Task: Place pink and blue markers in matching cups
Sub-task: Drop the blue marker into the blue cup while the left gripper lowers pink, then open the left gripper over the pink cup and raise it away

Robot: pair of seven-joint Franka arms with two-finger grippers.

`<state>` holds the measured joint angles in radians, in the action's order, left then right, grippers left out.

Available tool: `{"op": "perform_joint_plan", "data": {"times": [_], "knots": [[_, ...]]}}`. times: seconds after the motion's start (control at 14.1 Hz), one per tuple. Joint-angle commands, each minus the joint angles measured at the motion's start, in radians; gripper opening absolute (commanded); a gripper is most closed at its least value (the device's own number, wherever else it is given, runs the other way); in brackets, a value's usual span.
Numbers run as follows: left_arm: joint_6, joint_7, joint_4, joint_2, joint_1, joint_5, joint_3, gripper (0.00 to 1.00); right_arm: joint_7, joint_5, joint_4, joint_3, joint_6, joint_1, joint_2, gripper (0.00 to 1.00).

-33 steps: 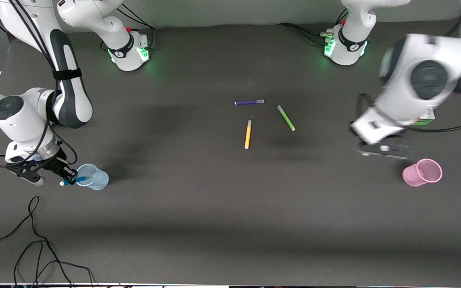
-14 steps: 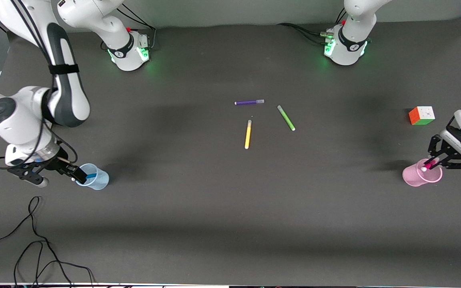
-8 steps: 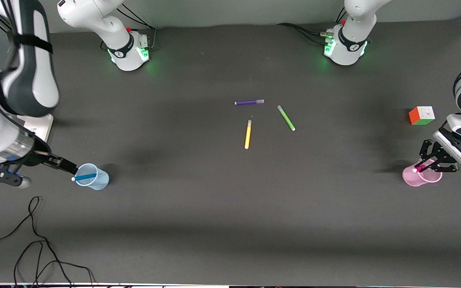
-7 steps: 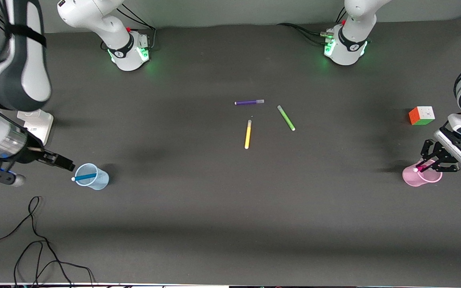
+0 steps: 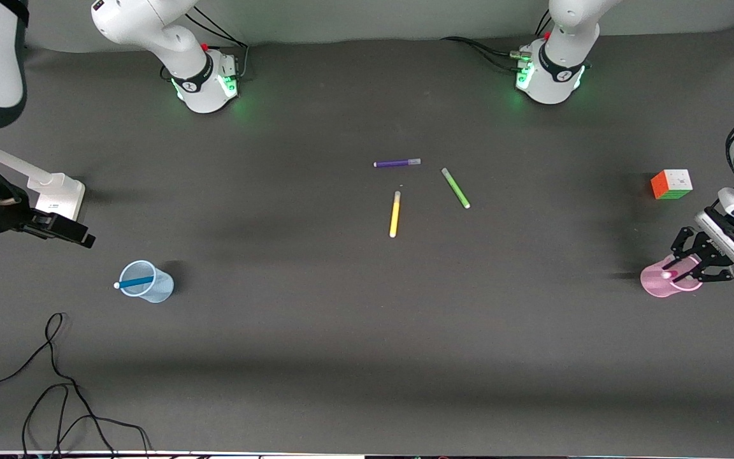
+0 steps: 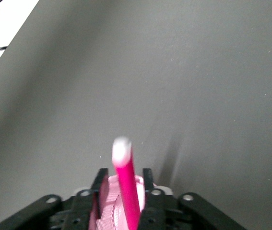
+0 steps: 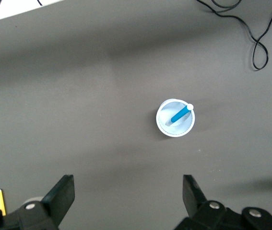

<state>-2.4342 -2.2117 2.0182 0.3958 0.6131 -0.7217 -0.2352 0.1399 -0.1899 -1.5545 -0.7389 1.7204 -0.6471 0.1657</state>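
Worktop (image 5: pixel 354 357): dark grey, matte.
Slim blue marker (image 5: pixel 136 281): leaning inside the pale blue translucent cup (image 5: pixel 157 290), delivered.
Right pincer (image 5: pixel 55 226): spread, empty, raised above the worktop.
Left pincer (image 5: pixel 698 258): over the pink translucent cup (image 5: pixel 654 284), fingers loosely flanking the magenta-pink marker (image 6: pixel 126 191) standing in it; grip cannot be told.

The right tool (image 5: pixel 80 236) hangs high above the bench at the right arm's end, fingers spread wide. The left tool (image 5: pixel 692 268) sits low at the left arm's end, fingers seemingly parted, wrist tilted downward.
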Motion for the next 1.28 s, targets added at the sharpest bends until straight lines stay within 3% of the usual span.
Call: {"op": "perform_joint_plan", "data": {"times": [0.0, 0.28, 0.36, 0.43, 0.57, 0.78, 0.99, 1.21], "knots": [[0.037, -0.034, -0.036, 0.005, 0.013, -0.025, -0.012, 1.0, -0.014, 0.018, 0.01, 0.003, -0.015, -0.005, -0.029, 1.0], [0.088, 0.012, -0.117, -0.017, 0.001, -0.007, -0.01, 1.0, -0.002, 0.018, -0.001, 0.021, -0.016, 0.01, -0.047, 1.0], [0.122, 0.051, -0.136, -0.024, -0.001, 0.02, -0.01, 1.0, -0.005, 0.018, -0.002, 0.057, -0.016, 0.055, -0.057, 1.0], [0.147, 0.125, -0.151, -0.038, -0.003, 0.053, -0.01, 1.0, -0.005, 0.02, -0.002, 0.137, -0.016, 0.125, -0.06, 1.0], [0.165, 0.335, -0.156, -0.109, -0.03, 0.164, -0.015, 1.0, -0.006, 0.033, -0.019, 0.287, -0.018, 0.26, -0.075, 1.0], [0.265, 0.762, -0.183, -0.202, -0.085, 0.362, -0.015, 1.0, -0.009, 0.092, -0.096, 0.335, 0.007, 0.288, -0.118, 1.0], [0.466, 1.189, -0.275, -0.239, -0.14, 0.477, -0.016, 1.0, -0.011, 0.122, -0.221, 0.51, 0.067, 0.435, -0.205, 1.0], [0.677, 1.551, -0.399, -0.245, -0.226, 0.608, -0.016, 1.0, 0.003, 0.133, -0.219, 0.605, 0.058, 0.507, -0.207, 1.0]]}}
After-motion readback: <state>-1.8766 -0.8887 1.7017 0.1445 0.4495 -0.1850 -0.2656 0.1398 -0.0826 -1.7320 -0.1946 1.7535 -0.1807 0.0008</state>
